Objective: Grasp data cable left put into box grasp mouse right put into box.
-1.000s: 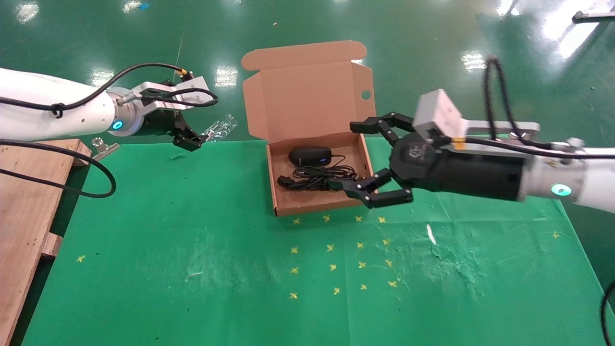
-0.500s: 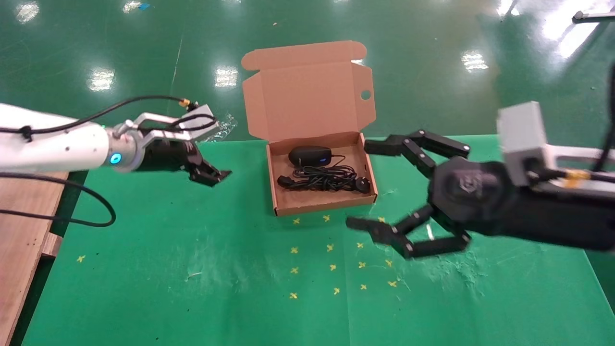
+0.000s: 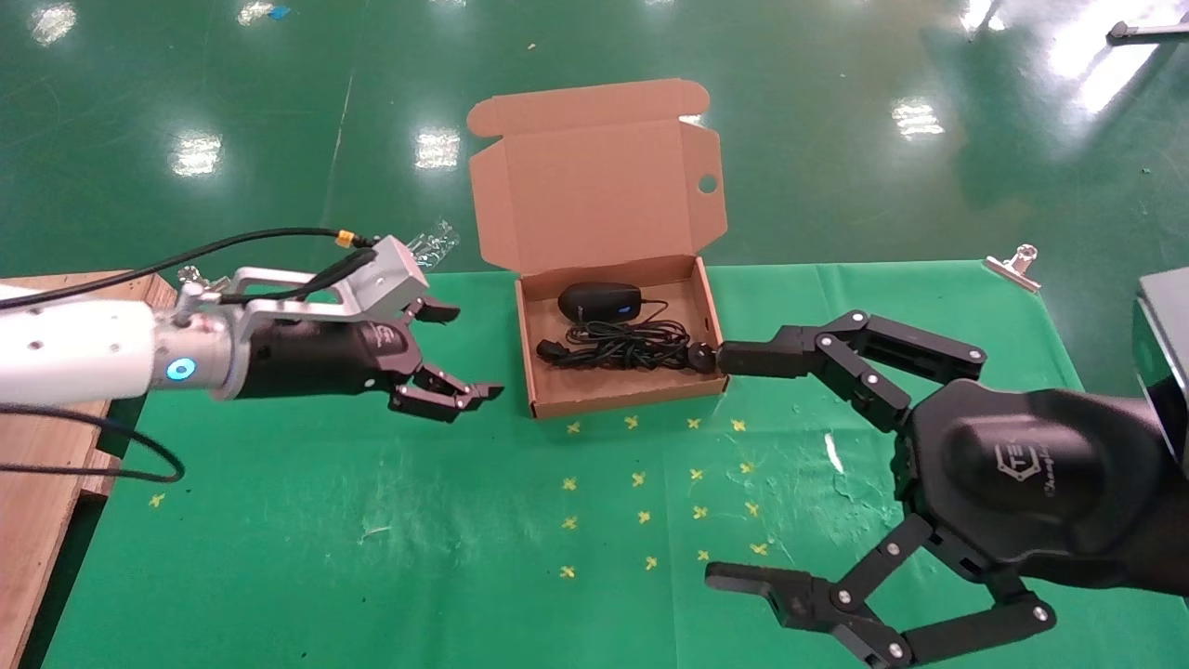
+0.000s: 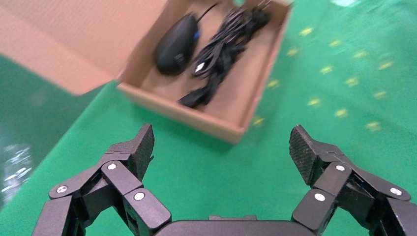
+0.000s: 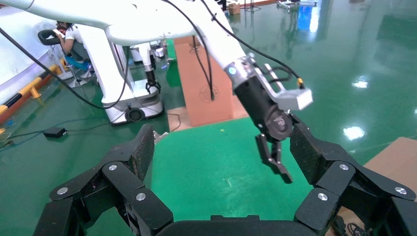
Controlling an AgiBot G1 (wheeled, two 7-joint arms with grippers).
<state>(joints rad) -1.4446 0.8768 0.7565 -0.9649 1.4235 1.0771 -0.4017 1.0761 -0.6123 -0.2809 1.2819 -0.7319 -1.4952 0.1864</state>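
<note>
The brown cardboard box (image 3: 618,398) stands open at the middle of the green table, its lid flap upright. The black mouse (image 3: 599,300) with a blue glow lies in it at the back. The coiled black data cable (image 3: 624,349) lies in front of the mouse, its disc end (image 3: 701,356) by the right wall. My left gripper (image 3: 469,358) is open and empty, hovering just left of the box. My right gripper (image 3: 729,469) is open and empty, near and to the right of the box. The left wrist view shows the box (image 4: 196,105), mouse (image 4: 177,42) and cable (image 4: 221,49) beyond its gripper (image 4: 221,147).
A wooden pallet (image 3: 46,390) lies at the table's left edge. A binder clip (image 3: 1012,265) grips the far right edge. Crumpled clear plastic (image 3: 432,246) lies behind the left arm. Yellow cross marks (image 3: 650,483) dot the cloth in front of the box.
My right gripper has drawn back from over the box toward the near right, still open. My left gripper has moved nearer and rightward to the box's left side.
</note>
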